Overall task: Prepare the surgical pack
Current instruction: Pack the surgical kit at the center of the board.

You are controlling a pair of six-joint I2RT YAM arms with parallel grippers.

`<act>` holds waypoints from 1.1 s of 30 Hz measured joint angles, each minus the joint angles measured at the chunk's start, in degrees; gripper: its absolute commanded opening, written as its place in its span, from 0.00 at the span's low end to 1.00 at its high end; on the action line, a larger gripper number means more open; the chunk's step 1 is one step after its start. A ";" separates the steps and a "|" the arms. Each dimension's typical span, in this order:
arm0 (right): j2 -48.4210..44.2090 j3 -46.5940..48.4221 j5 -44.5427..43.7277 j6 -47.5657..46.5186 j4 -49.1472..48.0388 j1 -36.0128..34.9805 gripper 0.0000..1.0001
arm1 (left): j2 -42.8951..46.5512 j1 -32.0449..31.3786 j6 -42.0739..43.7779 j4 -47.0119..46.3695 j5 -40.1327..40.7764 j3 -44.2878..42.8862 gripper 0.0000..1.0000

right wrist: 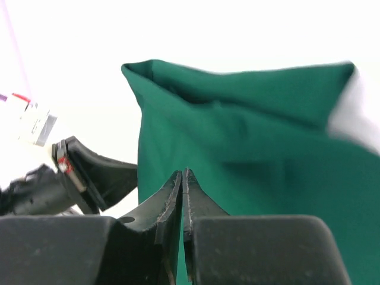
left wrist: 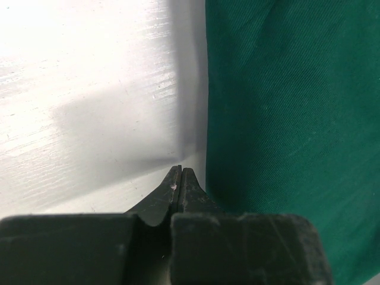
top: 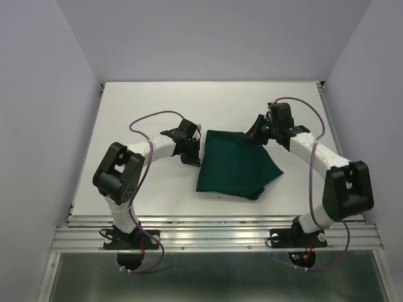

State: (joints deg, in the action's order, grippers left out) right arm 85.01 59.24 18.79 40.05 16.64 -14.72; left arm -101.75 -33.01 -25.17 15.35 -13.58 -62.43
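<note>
The dark green cloth drape [top: 236,165] lies spread out mostly flat in the middle of the white table; its near right corner sticks out. My left gripper [top: 192,148] is shut and empty, its tips [left wrist: 180,170] low over the table just left of the drape's left edge [left wrist: 285,119]. My right gripper [top: 254,129] is shut at the drape's far right corner; in the right wrist view its tips [right wrist: 183,173] are over the green cloth [right wrist: 255,148] with nothing seen between them. No steel tray, scissors, gauze or packets are in view.
The white table [top: 151,107] is walled on the left, back and right. A metal rail [top: 214,234] runs along the near edge by the arm bases. The left arm's gripper [right wrist: 77,178] shows in the right wrist view, left of the drape.
</note>
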 measured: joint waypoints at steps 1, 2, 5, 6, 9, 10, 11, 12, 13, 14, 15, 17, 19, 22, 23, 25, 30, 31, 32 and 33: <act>1.97 0.59 1.14 0.31 -2.01 -0.04 0.09 | 0.00 0.00 -0.09 -0.11 0.04 0.00 0.00; 3.45 1.09 1.73 0.55 -3.06 -0.07 0.09 | 0.00 0.00 -0.17 -0.13 0.09 0.00 0.00; 9.94 2.82 2.23 0.92 -6.47 -0.04 0.09 | 0.04 0.00 -0.35 -0.13 0.15 0.00 0.00; 11.82 3.41 1.86 0.87 -6.86 -0.04 0.09 | 0.04 0.00 -0.37 -0.13 0.17 0.00 0.00; 15.82 4.74 0.11 0.61 -7.65 0.17 0.06 | 0.33 0.00 -0.42 -0.15 0.26 0.04 0.00; 17.22 5.70 -0.17 0.46 -7.72 0.48 0.06 | 0.52 0.00 -0.42 -0.11 0.33 0.04 0.00; 18.03 6.29 -0.50 0.31 -7.80 0.57 0.05 | 0.76 0.00 -0.42 -0.11 0.33 0.07 0.00; 19.56 7.63 -0.81 0.07 -8.00 0.72 0.05 | 1.01 0.00 -0.42 -0.11 0.35 0.07 0.00; 20.26 8.44 -1.05 -0.20 -8.13 0.76 0.05 | 1.27 0.00 -0.42 -0.11 0.37 0.07 0.00; 20.57 8.96 -1.22 -0.35 -8.11 0.79 0.05 | 1.36 0.00 -0.42 -0.09 0.42 0.07 0.00; 20.57 8.96 -1.38 -0.48 -8.11 0.79 0.05 | 1.55 0.00 -0.42 -0.11 0.50 0.07 0.00; 19.82 8.94 -2.05 -0.83 -7.69 0.79 0.08 | 1.81 0.00 -0.42 0.00 0.57 0.04 0.00; 18.14 8.79 -3.17 -1.18 -6.80 0.79 0.18 | 2.01 0.00 -0.42 0.04 0.57 0.04 0.00; 12.33 8.17 -6.43 -2.23 -3.85 0.85 0.22 | 2.10 0.00 -0.42 0.13 0.52 0.04 0.00; 8.96 8.04 -7.72 -2.82 -2.93 0.98 0.22 | 2.10 0.00 -0.42 0.20 0.50 0.04 0.00; 4.33 7.93 -9.09 -3.74 -2.08 1.18 0.20 | 2.10 0.00 -0.39 0.52 0.50 -0.13 0.00; -6.43 5.18 -11.21 -6.34 1.36 1.27 0.18 | 2.10 0.00 -0.39 1.60 0.90 -1.40 0.00; -7.76 3.76 -11.30 -6.49 2.16 1.27 0.18 | 2.23 0.00 -0.39 2.38 1.49 -1.90 0.00; -9.01 1.97 -11.30 -6.51 3.26 1.16 0.18 | 2.49 0.00 -0.42 3.04 1.92 -2.32 0.00; -10.27 -0.13 -11.30 -6.45 4.59 0.76 0.18 | 2.91 0.00 -0.42 4.00 2.40 -2.78 0.00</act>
State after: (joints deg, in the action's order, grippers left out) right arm 74.74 59.11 7.49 33.61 21.23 -13.96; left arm -98.85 -33.01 -25.58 19.35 -11.18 -65.21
